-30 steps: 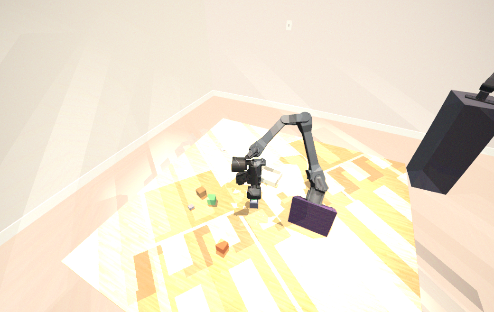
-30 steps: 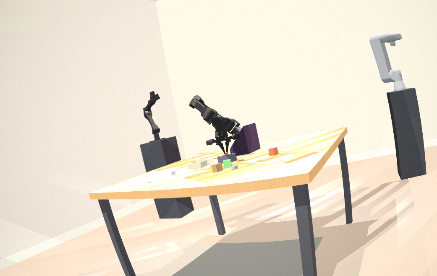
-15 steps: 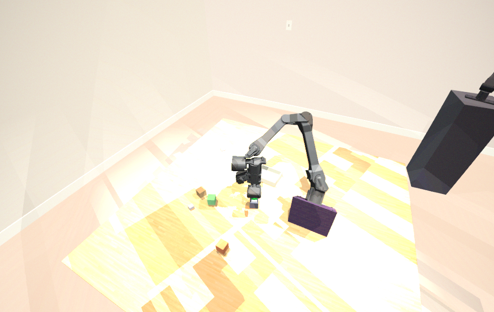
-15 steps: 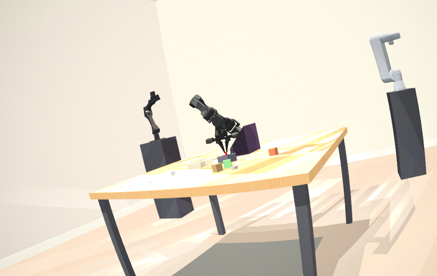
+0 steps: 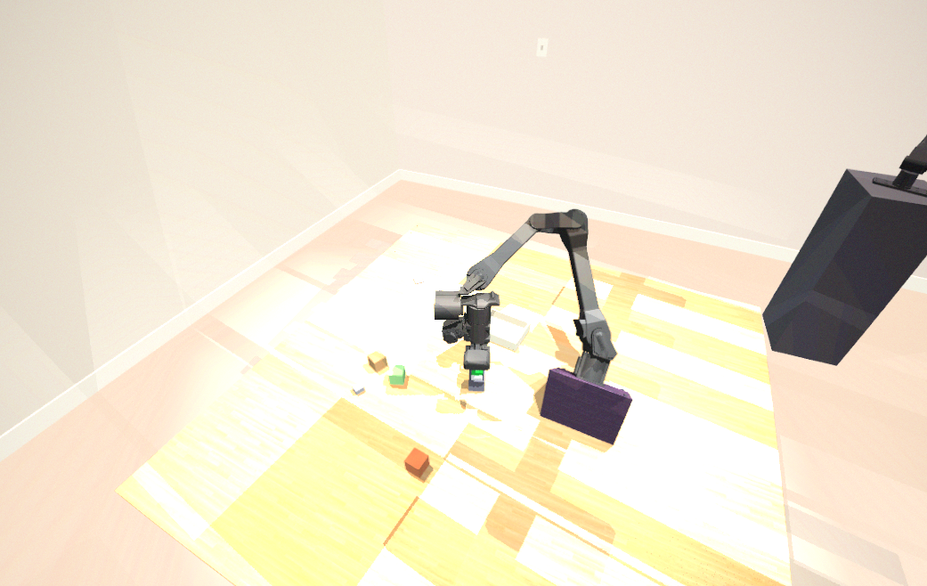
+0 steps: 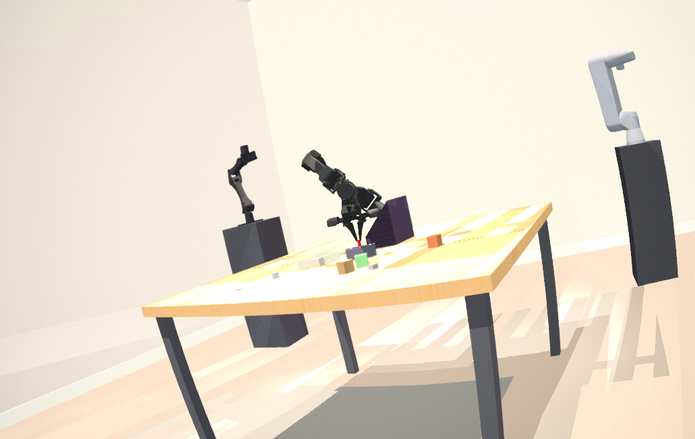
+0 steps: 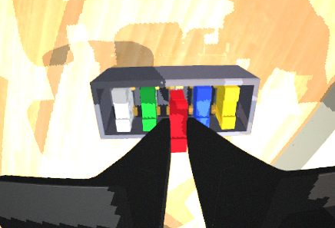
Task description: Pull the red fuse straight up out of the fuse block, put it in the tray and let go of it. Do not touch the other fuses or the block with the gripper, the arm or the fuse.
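My gripper is shut on the red fuse. The red fuse stands higher than the other fuses, above the dark grey fuse block. Whether its lower end is clear of its slot is hidden. The white fuse, green fuse, blue fuse and yellow fuse sit in the block. The pale tray lies on the table behind the block in the top view; its edge shows at the right in the wrist view.
A green cube, a brown cube and a small grey piece lie near the block. An orange cube lies farther off. A dark purple slab stands by the arm's base.
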`<act>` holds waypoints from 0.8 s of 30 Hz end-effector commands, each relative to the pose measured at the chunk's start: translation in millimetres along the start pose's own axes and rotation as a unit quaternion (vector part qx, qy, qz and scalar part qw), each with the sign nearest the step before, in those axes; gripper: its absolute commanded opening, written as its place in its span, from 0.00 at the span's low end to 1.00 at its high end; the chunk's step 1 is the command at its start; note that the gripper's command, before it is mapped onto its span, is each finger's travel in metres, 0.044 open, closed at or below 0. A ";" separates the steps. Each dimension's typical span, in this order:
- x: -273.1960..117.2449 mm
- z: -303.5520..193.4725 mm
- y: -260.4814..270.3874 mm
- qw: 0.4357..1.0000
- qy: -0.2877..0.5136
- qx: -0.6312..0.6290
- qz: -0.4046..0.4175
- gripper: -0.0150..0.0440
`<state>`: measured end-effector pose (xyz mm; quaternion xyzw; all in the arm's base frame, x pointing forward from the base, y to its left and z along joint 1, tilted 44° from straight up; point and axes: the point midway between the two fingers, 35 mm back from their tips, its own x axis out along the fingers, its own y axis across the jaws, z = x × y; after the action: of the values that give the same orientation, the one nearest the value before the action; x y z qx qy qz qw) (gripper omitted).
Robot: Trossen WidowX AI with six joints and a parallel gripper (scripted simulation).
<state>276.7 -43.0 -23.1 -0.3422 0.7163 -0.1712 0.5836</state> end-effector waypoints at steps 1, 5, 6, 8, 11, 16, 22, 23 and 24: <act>-2.5 0.1 0.5 1.000 0.000 0.002 0.003 0.25; -4.5 0.1 0.5 1.000 0.000 0.002 0.002 0.25; -4.9 0.1 0.5 1.000 0.000 0.002 0.002 0.25; -5.9 0.0 0.5 1.000 0.000 0.002 0.002 0.25; -7.4 0.0 0.5 1.000 0.000 0.002 0.002 0.25; -9.9 -0.1 0.5 1.000 0.000 0.002 0.002 0.25; -12.8 -0.3 0.4 1.000 0.000 0.002 0.002 0.25; -13.1 -0.3 0.4 1.000 0.000 0.002 0.002 0.25; -13.9 -0.3 0.5 1.000 0.000 0.002 0.002 0.25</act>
<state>277.3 -35.0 -14.5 -0.3431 0.7161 -0.1711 0.5833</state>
